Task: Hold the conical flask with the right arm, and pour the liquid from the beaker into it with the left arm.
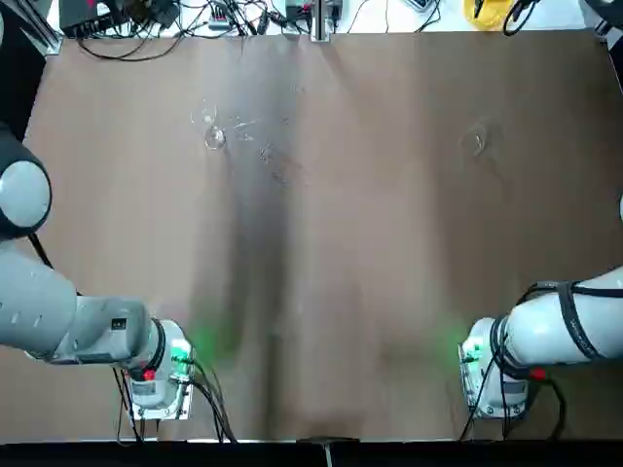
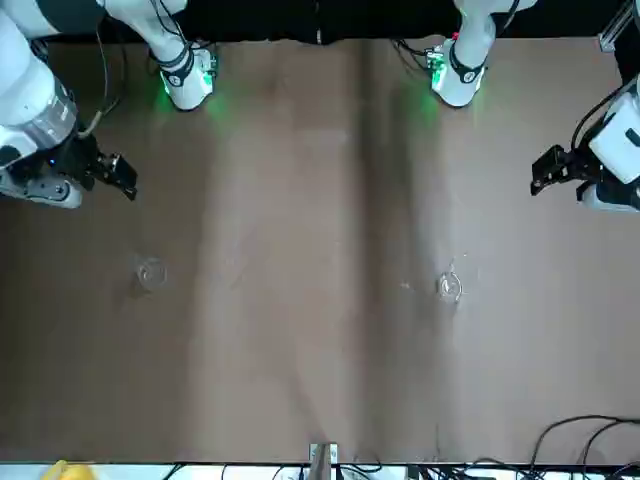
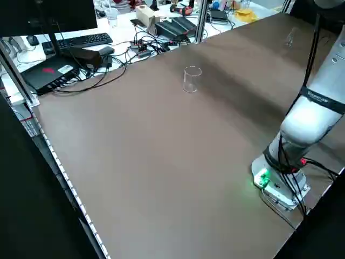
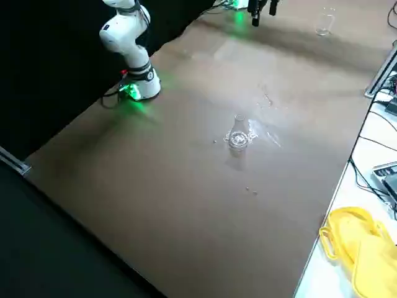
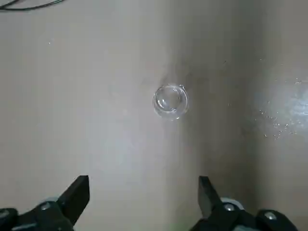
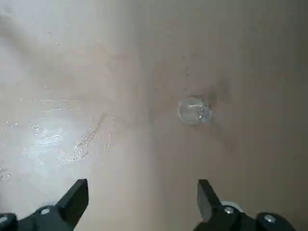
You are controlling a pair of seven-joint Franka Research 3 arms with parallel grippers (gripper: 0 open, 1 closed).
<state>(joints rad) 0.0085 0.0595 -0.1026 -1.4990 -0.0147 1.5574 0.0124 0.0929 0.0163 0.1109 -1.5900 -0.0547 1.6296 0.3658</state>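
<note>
The beaker (image 1: 213, 137) stands upright on the left half of the brown table (image 1: 321, 292), a clear straight-sided glass with bright glints; it also shows from the front (image 2: 449, 287) and the side (image 3: 191, 79). The conical flask (image 1: 474, 139) is a faint clear shape on the right half, seen again nearer (image 4: 238, 138). My left gripper (image 5: 143, 192) hangs open above the table, with the beaker (image 5: 170, 101) ahead of it. My right gripper (image 6: 142, 192) is open too, with the flask (image 6: 193, 110) ahead. Both grippers hold nothing and sit back near the table's sides (image 2: 545, 172) (image 2: 120, 176).
Cables, a keyboard and electronics (image 3: 81, 48) line the far table edge. A yellow object (image 4: 360, 242) lies off the table at the far right corner. Both arm bases (image 1: 161, 375) (image 1: 496, 375) glow green at the near edge. Faint wet streaks (image 6: 72, 144) mark the tabletop.
</note>
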